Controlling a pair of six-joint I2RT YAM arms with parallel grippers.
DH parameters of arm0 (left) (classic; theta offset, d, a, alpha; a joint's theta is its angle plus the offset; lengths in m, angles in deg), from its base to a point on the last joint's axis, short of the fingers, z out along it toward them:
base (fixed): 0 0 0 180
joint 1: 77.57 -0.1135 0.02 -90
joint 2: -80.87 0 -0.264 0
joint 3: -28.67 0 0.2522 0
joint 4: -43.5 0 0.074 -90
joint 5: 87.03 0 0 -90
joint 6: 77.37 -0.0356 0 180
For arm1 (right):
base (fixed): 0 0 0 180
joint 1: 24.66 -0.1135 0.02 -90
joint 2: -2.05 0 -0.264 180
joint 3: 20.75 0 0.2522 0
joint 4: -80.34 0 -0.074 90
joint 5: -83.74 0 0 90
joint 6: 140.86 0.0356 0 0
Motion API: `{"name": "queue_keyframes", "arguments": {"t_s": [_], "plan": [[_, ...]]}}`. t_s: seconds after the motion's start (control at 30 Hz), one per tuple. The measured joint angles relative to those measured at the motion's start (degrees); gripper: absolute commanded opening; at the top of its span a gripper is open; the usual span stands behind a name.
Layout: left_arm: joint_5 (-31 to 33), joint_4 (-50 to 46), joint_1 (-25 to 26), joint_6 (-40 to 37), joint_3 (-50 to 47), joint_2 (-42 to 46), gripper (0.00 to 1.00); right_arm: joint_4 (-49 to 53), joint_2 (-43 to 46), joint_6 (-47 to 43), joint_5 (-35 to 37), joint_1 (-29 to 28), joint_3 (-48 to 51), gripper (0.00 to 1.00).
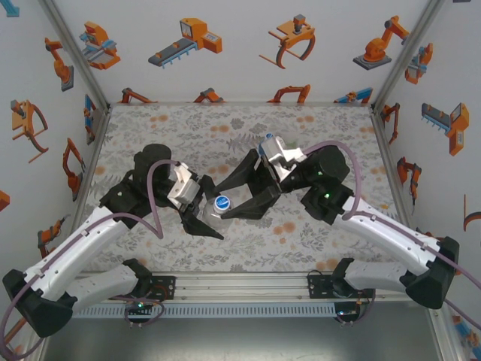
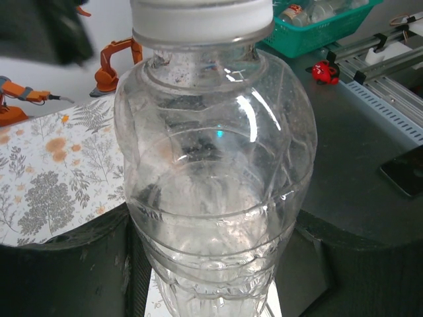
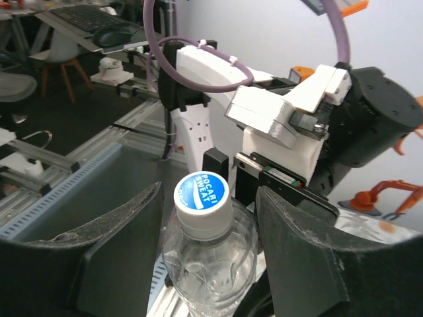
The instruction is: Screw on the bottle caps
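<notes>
Over floral table, left gripper pinches 1 seemingly light, slick, crushable bottle at its body; right gripper, jaws spread, straddles the stiffer cap.

The bottle is clear, its cap white with a blue printed top. The worktop bears a grey leaf print with orange blots. White walls carry orange robot drawings. The basket is green.

One clear, ribbed plastic bottle, upright, droplets on inner wall, above mid counter. Cap: white skirt, blue printed top, seated level on the neck.
</notes>
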Motion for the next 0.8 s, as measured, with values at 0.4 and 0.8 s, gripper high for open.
{"name": "queue_keyframes", "arguments": {"t_s": [0.4,0.8], "plan": [[-0.83,0.02,0.07,-0.02,0.0,-0.87,0.0,-3.63,-2.38,3.28,-1.44,-1.6,0.0,0.43],[-0.87,0.24,0.39,-0.02,0.0,-0.87,0.0,-4.44,-2.38,3.96,-1.66,-2.62,-0.04,0.5]]}}
